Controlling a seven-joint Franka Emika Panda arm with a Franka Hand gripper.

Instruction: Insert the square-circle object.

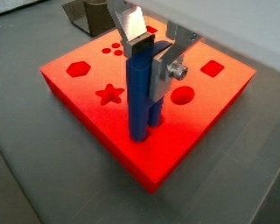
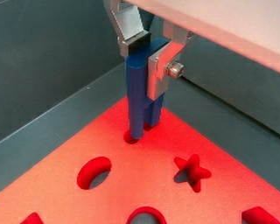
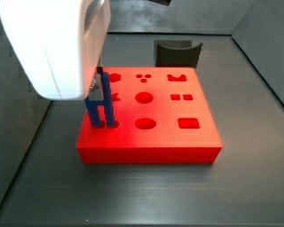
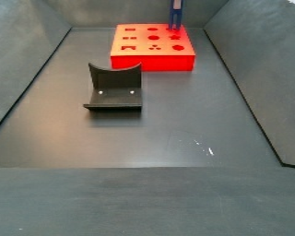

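Clearly the job is close to its end, though not finished. The hand (image 1: pixel 154 48) is closed on the square-circle object (image 1: pixel 143 96), its silver fingers (image 1: pixel 132 26) pinching the top of the blue piece from either side in both wrist views. It holds the piece upright over the red block (image 3: pixel 169 146).

Both blue legs reach down to the block's top face. In a wrist view the foot of the piece (image 2: pixel 136 131) appears to sit in or right at a hole by the block's edge — I cannot tell how deep it has gone. Most of the piece's length stands above the red face, so I judge the insertion just begun or only aligned.

In a side view the piece (image 3: pixel 100 106) stands near the block's rim at about nine o'clock, with the star, round and square holes (image 3: pixel 188 123) spread from twelve to four o'clock of it. In the far side view the piece (image 4: pixel 177 17) shows as a thin blue post at the block's one o'clock corner.

What remains, by my reckoning: pushing the piece straight down until it seats, then opening the hand and lifting clear. A slight tilt could jam the legs.

The dark grey curved holder (image 4: pixel 114 88) sits on the surface (image 4: pixel 175 129), well apart from the block — it plays no part now.
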